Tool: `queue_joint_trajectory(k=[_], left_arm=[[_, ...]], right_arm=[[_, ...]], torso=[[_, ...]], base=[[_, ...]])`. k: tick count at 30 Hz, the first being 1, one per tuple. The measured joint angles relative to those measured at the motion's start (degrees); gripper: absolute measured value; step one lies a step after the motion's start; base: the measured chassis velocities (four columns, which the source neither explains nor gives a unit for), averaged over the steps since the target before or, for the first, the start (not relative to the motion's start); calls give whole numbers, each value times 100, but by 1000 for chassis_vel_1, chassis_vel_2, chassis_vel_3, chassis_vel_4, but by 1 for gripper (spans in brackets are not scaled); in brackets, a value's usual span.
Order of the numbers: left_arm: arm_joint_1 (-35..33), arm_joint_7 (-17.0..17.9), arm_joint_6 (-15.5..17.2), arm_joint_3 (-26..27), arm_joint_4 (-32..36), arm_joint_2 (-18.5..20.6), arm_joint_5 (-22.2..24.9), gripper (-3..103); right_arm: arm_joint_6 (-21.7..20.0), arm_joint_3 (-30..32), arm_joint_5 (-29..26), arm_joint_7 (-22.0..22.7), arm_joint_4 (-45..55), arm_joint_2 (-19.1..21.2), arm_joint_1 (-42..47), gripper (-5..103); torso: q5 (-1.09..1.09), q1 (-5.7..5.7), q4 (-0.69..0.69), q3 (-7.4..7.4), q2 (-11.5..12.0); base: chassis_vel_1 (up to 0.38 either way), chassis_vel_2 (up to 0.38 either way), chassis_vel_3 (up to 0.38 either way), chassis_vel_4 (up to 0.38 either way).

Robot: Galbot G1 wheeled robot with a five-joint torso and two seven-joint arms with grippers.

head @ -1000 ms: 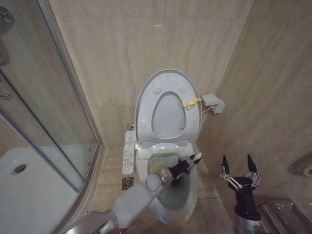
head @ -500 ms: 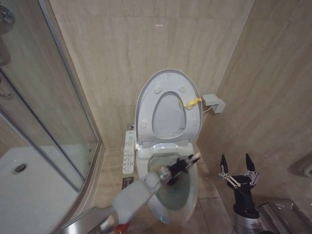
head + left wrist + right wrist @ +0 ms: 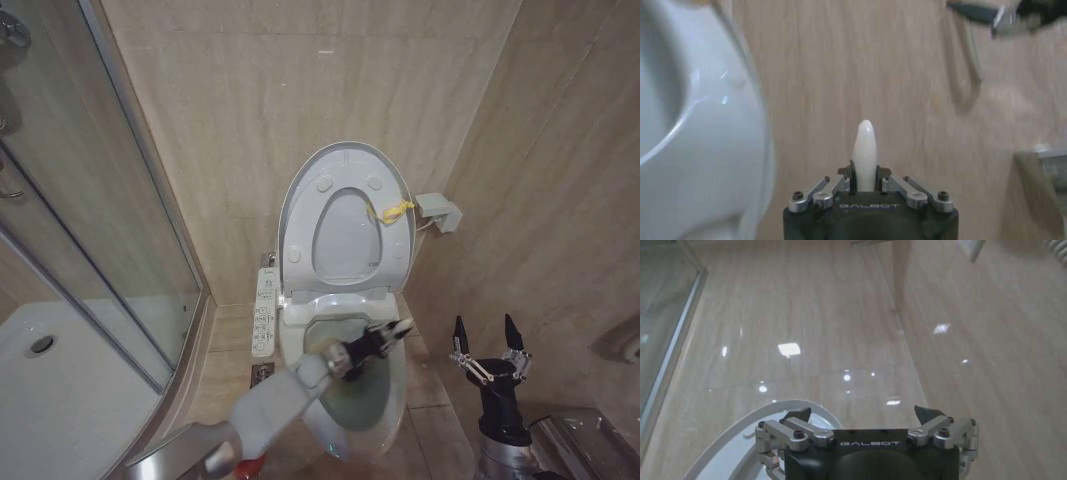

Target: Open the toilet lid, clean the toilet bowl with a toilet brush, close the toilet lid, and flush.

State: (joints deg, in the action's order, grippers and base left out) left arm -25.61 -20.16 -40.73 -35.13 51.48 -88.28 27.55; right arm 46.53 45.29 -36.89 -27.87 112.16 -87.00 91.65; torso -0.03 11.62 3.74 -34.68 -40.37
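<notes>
The toilet lid (image 3: 345, 170) stands upright against the back wall, a yellow tag (image 3: 392, 210) at its edge. Below it the toilet bowl (image 3: 352, 405) lies open, with a brownish stain inside. My left gripper (image 3: 383, 337) reaches over the bowl's far right part, shut on the white stick handle of the toilet brush (image 3: 402, 324). In the left wrist view the handle tip (image 3: 865, 142) pokes out beyond the left gripper (image 3: 865, 174), beside the bowl's rim (image 3: 713, 150). The brush head is hidden. To the right of the toilet my right gripper (image 3: 484, 332) (image 3: 863, 413) points up, open and holding nothing.
A long white button panel (image 3: 264, 315) runs along the toilet's left side, with a floor drain (image 3: 260, 375) in front of it. A glass shower door (image 3: 90, 230) closes off the left. A grey box (image 3: 437, 212) hangs on the right wall close to the lid.
My left gripper, with the brush handle in it, has stayed in almost the same place over the bowl. The right gripper has barely moved.
</notes>
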Motion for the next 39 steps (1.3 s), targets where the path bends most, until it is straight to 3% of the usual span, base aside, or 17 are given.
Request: queue_joint_trajectory(k=[3,8,12,14,17,23,31,39], left_arm=[[-31,-23,-25,-33,-170,52,-53,21],[-133,-70,-56,-78,-509,336,-212,21],[-118,-13,-40,14,-153,218,-145,21],[-78,94,-41,144,112,-11,-113,21],[-99,129,-37,141,88,-55,-129,21],[-238,130,-34,-8,-393,245,-313,21],[-57,212,62,124,213,-46,-34,21],[-144,152,48,46,-422,159,-193,21]], right_arm=[[7,9,-1,-3,-2,-9,11,100],[3,7,0,-6,39,-26,26,100],[1,2,3,-8,46,-41,25,100],[1,20,4,-8,47,-41,31,100],[2,37,4,-7,47,-43,36,100],[-9,20,2,-5,80,-44,34,100],[-9,1,8,-6,52,-25,23,100],[-56,-30,3,4,113,-8,35,100]], torso=[[2,0,-1,0,0],[5,1,-15,-1,1],[4,1,-10,-2,1],[1,0,-1,0,0],[1,0,0,-1,0],[6,1,-14,-2,1],[1,0,0,0,0],[6,1,-14,-2,1]], base=[[0,0,0,0],[0,0,0,0],[0,0,0,0],[0,0,0,0],[0,0,0,0],[0,0,0,0],[0,0,0,0],[0,0,0,0]])
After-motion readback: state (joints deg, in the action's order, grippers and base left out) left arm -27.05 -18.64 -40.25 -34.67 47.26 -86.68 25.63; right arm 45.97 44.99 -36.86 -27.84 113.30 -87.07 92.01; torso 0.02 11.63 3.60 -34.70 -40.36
